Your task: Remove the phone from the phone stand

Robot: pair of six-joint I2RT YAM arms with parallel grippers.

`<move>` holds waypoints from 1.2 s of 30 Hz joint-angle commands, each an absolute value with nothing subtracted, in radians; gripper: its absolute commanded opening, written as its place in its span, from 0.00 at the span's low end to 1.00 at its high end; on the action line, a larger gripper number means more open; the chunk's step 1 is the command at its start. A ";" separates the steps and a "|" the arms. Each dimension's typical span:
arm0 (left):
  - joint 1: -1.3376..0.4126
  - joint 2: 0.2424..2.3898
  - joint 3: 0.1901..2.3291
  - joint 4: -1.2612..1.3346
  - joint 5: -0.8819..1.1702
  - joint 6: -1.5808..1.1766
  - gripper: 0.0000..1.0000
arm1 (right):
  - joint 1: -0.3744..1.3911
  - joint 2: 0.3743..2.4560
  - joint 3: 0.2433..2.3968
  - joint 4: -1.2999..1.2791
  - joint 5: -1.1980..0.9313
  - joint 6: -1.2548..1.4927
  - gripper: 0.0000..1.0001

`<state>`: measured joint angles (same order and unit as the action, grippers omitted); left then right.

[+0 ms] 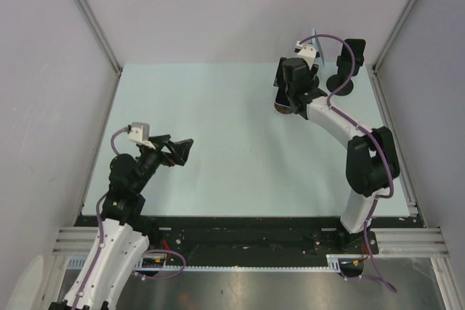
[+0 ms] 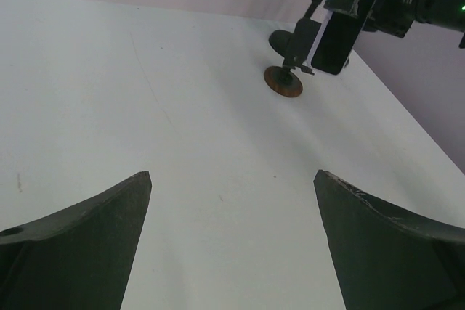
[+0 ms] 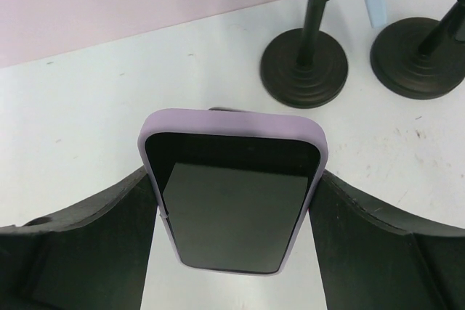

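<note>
The phone (image 3: 232,208), dark-screened in a lilac case, sits between my right gripper's (image 3: 234,173) fingers, which press on both of its long sides. In the left wrist view the phone (image 2: 338,33) hangs upright in that gripper, close beside the holder of the phone stand (image 2: 285,78), which has a round brown base. I cannot tell whether it touches the holder. From above, my right gripper (image 1: 290,86) is right of centre, toward the back, over the brown base (image 1: 282,109). My left gripper (image 1: 182,149) is open and empty, high above the table, left (image 2: 232,176) of centre.
Two black round-based stands (image 3: 305,56) (image 3: 420,57) stand just behind the phone near the back wall. One of them carries a pale blue item (image 1: 317,45). Side rails and walls bound the table.
</note>
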<state>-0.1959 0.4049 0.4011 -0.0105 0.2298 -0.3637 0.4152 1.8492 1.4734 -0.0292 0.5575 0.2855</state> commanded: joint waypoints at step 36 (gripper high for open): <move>-0.773 1.187 0.661 0.526 0.123 -0.429 0.80 | 0.632 1.078 0.890 0.126 0.061 0.744 0.19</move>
